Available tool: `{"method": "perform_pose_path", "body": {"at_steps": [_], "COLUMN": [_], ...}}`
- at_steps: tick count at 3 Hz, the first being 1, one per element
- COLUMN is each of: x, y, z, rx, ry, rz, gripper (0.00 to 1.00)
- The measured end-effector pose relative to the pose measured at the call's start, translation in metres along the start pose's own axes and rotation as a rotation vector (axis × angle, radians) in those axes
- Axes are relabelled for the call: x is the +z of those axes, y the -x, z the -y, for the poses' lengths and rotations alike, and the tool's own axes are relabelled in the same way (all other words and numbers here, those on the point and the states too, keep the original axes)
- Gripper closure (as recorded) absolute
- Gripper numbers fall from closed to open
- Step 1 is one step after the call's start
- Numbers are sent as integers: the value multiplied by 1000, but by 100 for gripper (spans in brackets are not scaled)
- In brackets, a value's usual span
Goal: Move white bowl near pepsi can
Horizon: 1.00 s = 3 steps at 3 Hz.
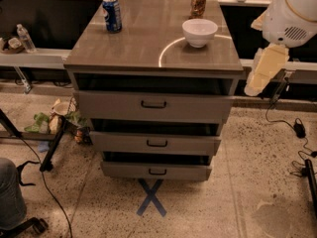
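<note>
A: Surroundings, largest first?
B: Grey cabinet (153, 105) with three drawers, each slightly ajar. A blue tape X (151, 204) is on the floor in front. On top, the white bowl (199, 31) sits right of centre. The brownish-orange can (198, 2) stands just behind it. The pepsi can (112, 14) is at back left, well apart from the bowl.
A: Arm pose?
B: White arm housing (292, 11) at upper right. The gripper (260, 76) hangs beside the cabinet's right edge, apart from the bowl. Open or closed: open.
</note>
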<state>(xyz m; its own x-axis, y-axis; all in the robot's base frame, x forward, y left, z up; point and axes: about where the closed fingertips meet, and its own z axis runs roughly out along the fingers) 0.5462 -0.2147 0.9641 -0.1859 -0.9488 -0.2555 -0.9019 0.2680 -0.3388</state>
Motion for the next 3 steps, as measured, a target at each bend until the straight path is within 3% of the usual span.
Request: {"method": "perform_pose_path", "body": {"at_steps": [2, 3], "x": [1, 25], "y": [3, 17], "z": [1, 41], "rx": [-30, -139], "ry": [9, 21], "rz": [-2, -34], "gripper": [0, 0]}}
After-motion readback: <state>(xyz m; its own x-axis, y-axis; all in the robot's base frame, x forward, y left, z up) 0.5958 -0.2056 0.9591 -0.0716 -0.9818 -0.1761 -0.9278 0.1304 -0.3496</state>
